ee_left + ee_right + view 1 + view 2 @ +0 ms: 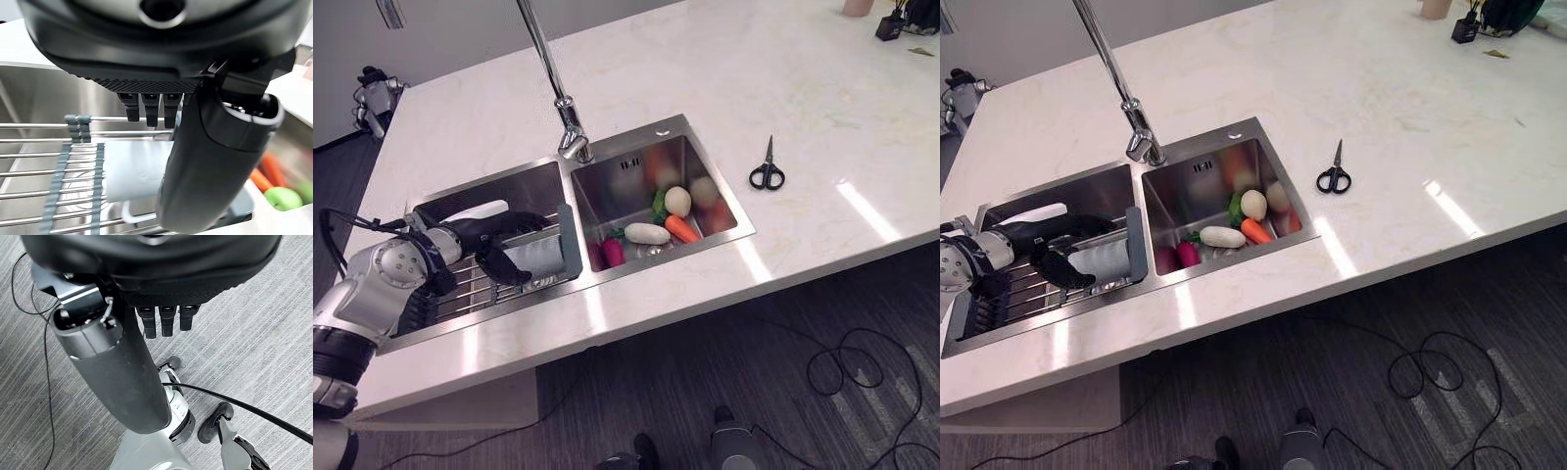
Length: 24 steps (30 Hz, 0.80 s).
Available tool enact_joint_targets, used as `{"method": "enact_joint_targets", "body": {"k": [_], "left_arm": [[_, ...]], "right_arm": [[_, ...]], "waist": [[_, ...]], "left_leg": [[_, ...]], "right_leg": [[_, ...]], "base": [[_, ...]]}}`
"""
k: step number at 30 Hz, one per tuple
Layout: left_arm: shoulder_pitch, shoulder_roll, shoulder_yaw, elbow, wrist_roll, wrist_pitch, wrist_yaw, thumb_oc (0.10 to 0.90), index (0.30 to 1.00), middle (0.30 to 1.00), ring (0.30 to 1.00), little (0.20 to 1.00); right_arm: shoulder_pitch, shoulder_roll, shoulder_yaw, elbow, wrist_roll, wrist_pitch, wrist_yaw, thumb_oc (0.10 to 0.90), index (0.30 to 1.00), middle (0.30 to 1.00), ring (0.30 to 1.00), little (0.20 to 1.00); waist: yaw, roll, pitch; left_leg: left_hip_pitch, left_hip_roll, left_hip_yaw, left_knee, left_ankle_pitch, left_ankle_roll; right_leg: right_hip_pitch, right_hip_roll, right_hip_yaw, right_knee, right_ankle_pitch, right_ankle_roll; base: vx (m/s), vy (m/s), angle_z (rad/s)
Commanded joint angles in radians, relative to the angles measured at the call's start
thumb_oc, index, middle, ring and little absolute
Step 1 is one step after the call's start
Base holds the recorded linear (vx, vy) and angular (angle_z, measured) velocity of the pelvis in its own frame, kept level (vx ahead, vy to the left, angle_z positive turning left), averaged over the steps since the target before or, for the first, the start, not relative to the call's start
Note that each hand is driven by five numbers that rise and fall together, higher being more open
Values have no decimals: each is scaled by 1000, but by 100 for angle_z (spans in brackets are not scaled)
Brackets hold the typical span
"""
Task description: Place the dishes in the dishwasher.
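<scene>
Left hand [494,245] is open over the white mug [533,259] lying on the sink rack [470,289], so I'd close the grasp and lift straight up, right hand [117,377] relaxed by the floor.

A: count pls?
B: 1 mug [533,259] on 1 rack [475,289], 1 scissors [767,173], 1 faucet [570,127], 2 sink basins [607,186].
A: veg?
B: approx 4.

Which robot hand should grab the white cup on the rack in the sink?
The left hand. It is already over the white mug lying on the wire rack in the left steel basin. The right hand hangs over grey carpet, away from the counter.
</scene>
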<state>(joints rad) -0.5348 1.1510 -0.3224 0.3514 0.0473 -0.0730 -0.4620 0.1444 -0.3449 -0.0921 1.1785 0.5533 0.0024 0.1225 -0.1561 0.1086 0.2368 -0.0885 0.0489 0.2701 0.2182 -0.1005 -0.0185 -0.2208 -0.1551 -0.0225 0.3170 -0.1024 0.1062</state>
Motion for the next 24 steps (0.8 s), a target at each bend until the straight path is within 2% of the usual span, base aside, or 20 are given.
{"method": "enact_joint_targets", "body": {"k": [1,9,19,24], "left_arm": [[-79,101,98,12,20,-24,37,800,900,900,900,900],[-59,104,100,36,30,-37,34,800,900,900,900,900],[-41,95,120,43,79,-33,105,800,900,900,900,900],[-34,82,123,53,97,-39,165,800,900,900,900,900]], "right_arm": [[46,-43,9,-13,-2,-2,2,800,900,900,900,900],[44,-42,17,-22,5,-6,2,800,900,900,900,900],[36,-45,32,-59,30,2,-4,800,900,900,900,900],[33,-58,31,-63,32,6,7,800,900,900,900,900]], "waist": [[-4,-11,-58],[8,-15,-52],[10,-20,-24],[6,-27,11]], "left_leg": [[-63,6,-96,82,-106,-1],[-68,8,-100,82,-99,-3],[-87,8,-103,82,-90,-5],[-108,11,-109,82,-80,-7]], "right_leg": [[16,-79,-49,-17,14,128],[21,-83,-70,-17,13,126],[6,-87,-76,-17,20,126],[-14,-85,-72,-17,26,124]], "base": [[0,0,0],[0,0,0],[0,0,0],[-6,-2,0]]}}
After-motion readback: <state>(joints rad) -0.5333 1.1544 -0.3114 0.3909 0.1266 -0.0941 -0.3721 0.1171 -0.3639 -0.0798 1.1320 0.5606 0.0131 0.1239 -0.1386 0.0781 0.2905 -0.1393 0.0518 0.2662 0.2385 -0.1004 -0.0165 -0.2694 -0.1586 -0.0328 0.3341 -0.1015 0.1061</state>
